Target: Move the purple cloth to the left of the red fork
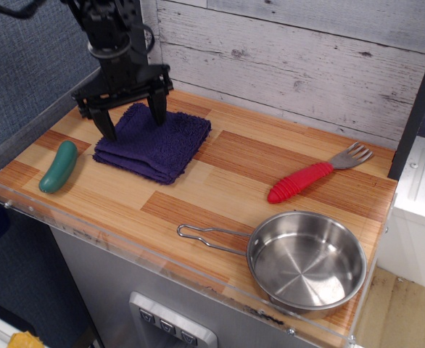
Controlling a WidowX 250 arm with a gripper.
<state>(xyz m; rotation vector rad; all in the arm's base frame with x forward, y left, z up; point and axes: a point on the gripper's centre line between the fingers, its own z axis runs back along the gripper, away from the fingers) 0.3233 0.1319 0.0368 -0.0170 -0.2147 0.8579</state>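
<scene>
Setting: wood-grain counter (pixel 220 196) with a clear plastic lip, backed by a whitewashed plank wall (pixel 307 58).
Task object: purple cloth (pixel 158 145), folded roughly square, lying flat at the counter's back left part.
Gripper: gripper (pixel 131 116) points straight down with its 2 fingers spread wide; it pinches nothing. 1 fingertip is over the cloth's left edge, the other over its back middle. Whether the tips already touch the terry cannot be told.
Key relation: the cloth lies directly under the spread fingers and reaches further toward the front and right of them, so the grasp looks aimed at the cloth's back-left portion, not its middle.
Destination marker: red fork (pixel 315 174), lying slantwise with handle toward the front-left and tines toward the back-right, well apart from the cloth on the right side.
Open spot: bare wood between cloth and fork handle, likely where the cloth should go.
Bystanders: green pickle toy (pixel 58 166) just left of the cloth; steel pan (pixel 305 259) at the front right, its wire handle pointing left.
</scene>
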